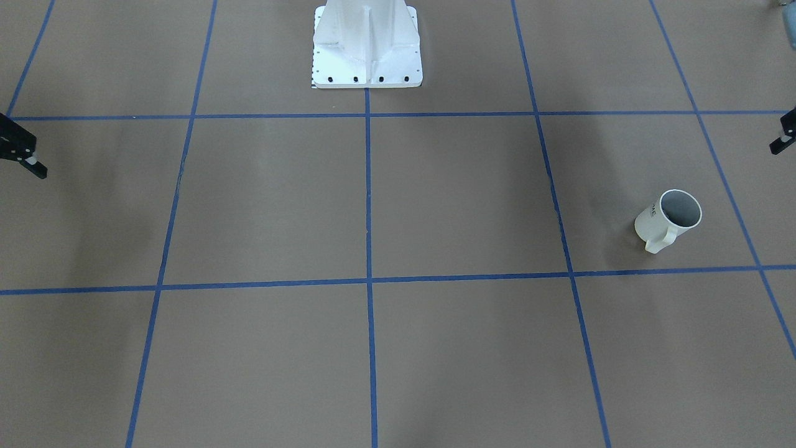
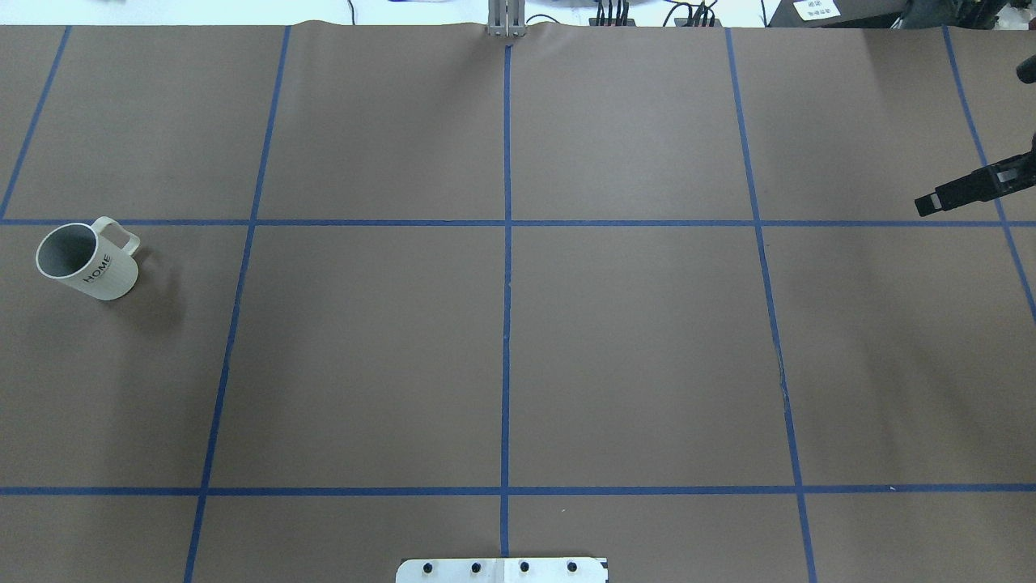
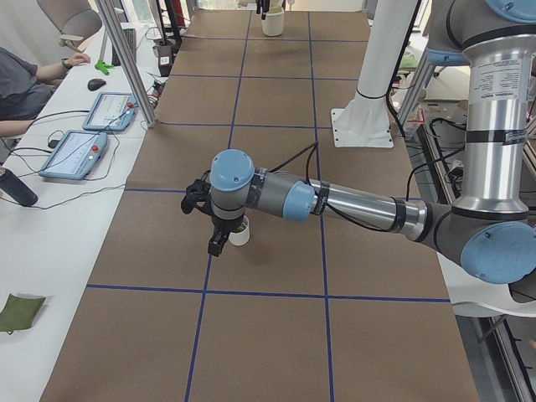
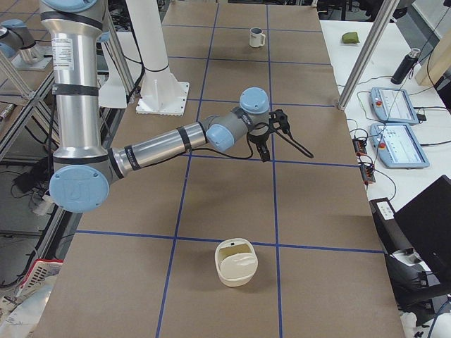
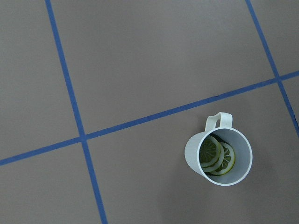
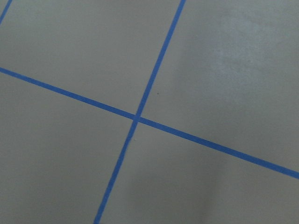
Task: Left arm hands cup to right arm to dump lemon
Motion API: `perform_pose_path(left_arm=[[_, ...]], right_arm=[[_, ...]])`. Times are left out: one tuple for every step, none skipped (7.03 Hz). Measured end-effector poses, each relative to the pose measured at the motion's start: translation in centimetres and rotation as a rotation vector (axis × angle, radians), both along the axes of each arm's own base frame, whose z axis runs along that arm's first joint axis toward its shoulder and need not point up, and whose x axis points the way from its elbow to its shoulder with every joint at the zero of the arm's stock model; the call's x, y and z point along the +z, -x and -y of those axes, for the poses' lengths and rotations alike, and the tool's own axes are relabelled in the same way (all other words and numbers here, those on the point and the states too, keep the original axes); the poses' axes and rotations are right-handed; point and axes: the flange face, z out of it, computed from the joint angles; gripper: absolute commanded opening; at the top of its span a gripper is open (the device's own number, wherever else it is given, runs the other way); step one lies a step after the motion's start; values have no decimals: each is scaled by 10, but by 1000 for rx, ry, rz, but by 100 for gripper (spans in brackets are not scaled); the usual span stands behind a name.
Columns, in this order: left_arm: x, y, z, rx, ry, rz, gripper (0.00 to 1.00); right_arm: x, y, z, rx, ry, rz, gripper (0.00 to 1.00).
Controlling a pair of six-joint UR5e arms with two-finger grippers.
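Observation:
The white cup [image 2: 85, 261] marked "HOME" stands upright on the table's left side, and it also shows in the front view [image 1: 668, 219]. The left wrist view looks down into the cup [image 5: 218, 156], which holds lemon slices [image 5: 216, 155]. My left gripper [image 3: 214, 239] hangs above the table close to the cup and apart from it. Only its edge [image 1: 782, 138] shows in the front view, so I cannot tell how its jaws stand. My right gripper [image 2: 927, 202] hovers over the table's far right, seen edge-on, and I cannot tell its jaws either. It holds nothing.
A cream round container [image 4: 236, 262] stands on the table at the right end. The white robot base [image 1: 367, 46] sits at the table's middle on the robot's side. Blue tape lines [image 2: 506, 283] divide the brown table into squares. Operators' tablets [image 3: 74, 153] lie on a side bench.

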Motion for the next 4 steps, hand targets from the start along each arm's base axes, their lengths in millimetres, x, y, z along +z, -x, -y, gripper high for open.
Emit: perform_pose_path(left_arm=[[-3,-27,4,-30,65,2,100],[-5,-55,9,-75,110,29,100],[-2,-84,19,-125,129,62,100],[11,-111,34,-160,133,97,100]], right_arm=[[-15,21,4,5,0,0,99],[-25,39,5,7,-7,-7,99],[-31,52,5,0,-16,-9,99],[-35,59,5,-6,-22,-9,99]])
